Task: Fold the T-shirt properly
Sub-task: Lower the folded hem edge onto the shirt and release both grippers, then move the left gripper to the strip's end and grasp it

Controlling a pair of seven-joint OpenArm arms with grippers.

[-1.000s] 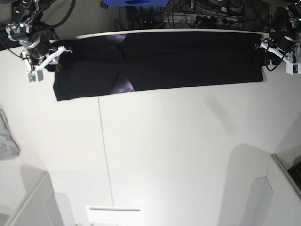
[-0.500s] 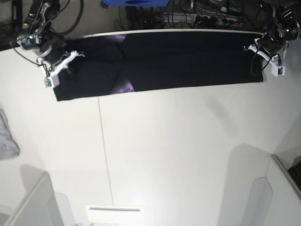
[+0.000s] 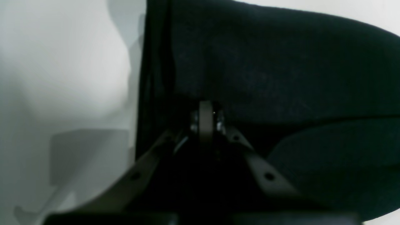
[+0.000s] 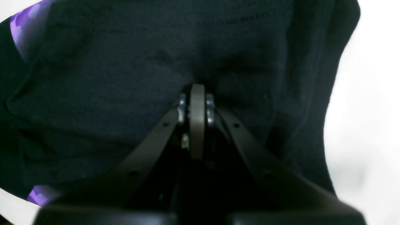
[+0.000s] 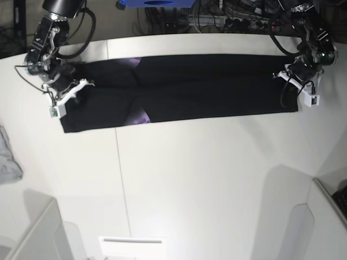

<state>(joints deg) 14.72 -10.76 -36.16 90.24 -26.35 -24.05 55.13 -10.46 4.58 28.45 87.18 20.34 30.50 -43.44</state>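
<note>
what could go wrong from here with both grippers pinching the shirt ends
1. The left gripper and right gripper each pinch only a small bunch of the T-shirt, so an end may slip out mid-fold.
2. The shirt is a long band; uneven pulling could skew it.
3. It lies near the table's far edge and might slide off.

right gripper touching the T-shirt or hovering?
Touching. The right wrist view shows the right gripper with its fingers pressed together, black T-shirt fabric puckered right at the tips; the base view agrees.
</note>
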